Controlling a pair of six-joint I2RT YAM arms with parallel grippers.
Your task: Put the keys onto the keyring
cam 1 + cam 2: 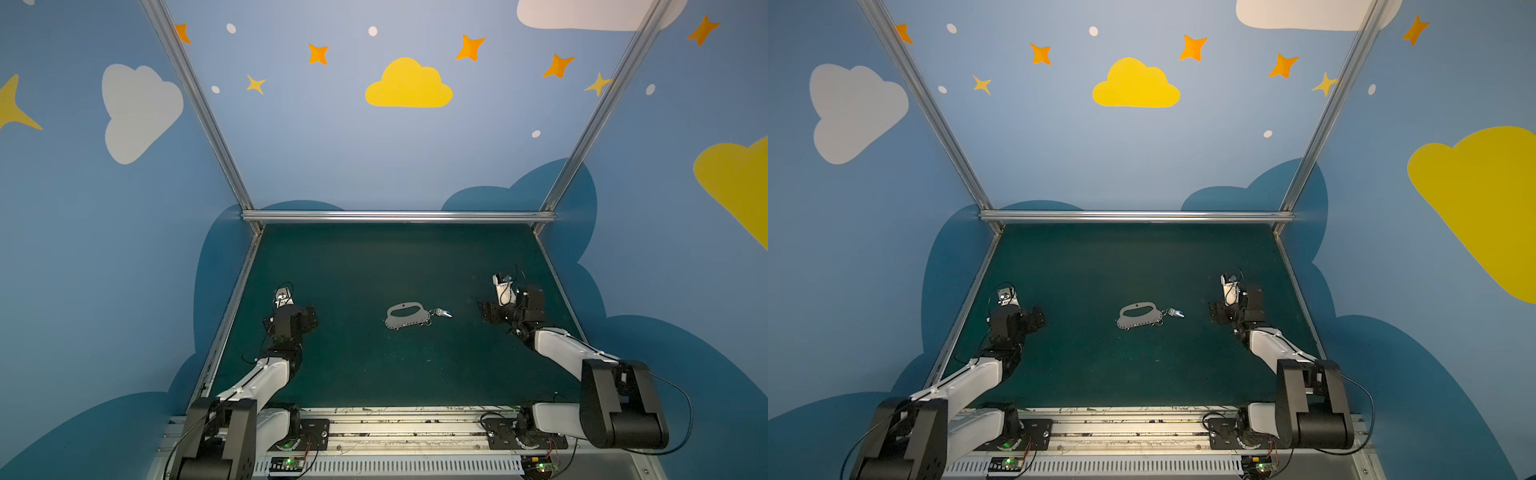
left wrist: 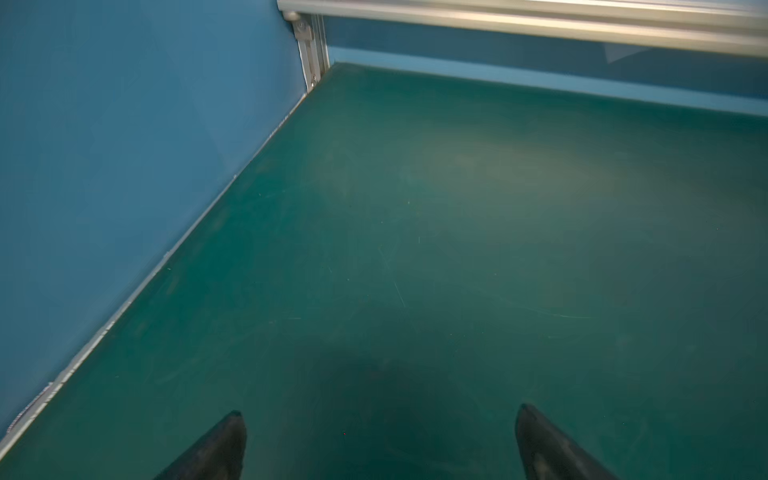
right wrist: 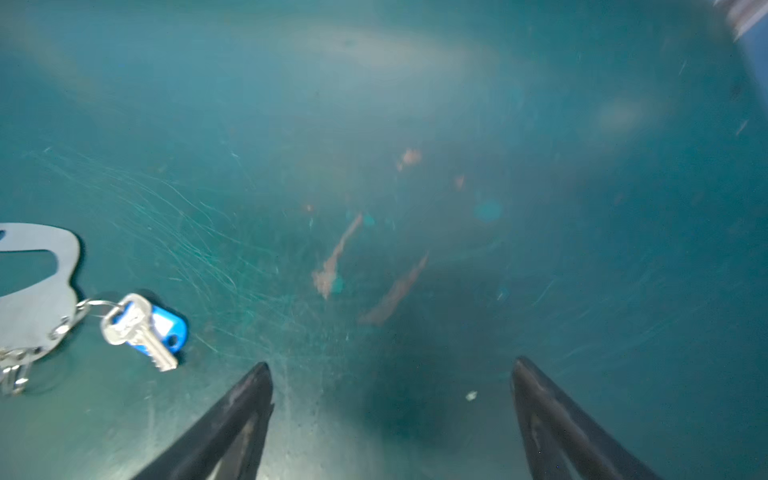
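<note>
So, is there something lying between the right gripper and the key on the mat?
Nothing visible does. Only bare green mat lies between the open right gripper and the key. The key rests at the end of the keyring, on top of a blue tag.

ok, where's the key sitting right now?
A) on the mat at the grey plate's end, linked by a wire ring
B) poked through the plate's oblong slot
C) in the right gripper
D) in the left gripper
A: the key lies on the mat beside the grey plate, a wire ring joining them; left gripper and right gripper are open and empty.
</note>
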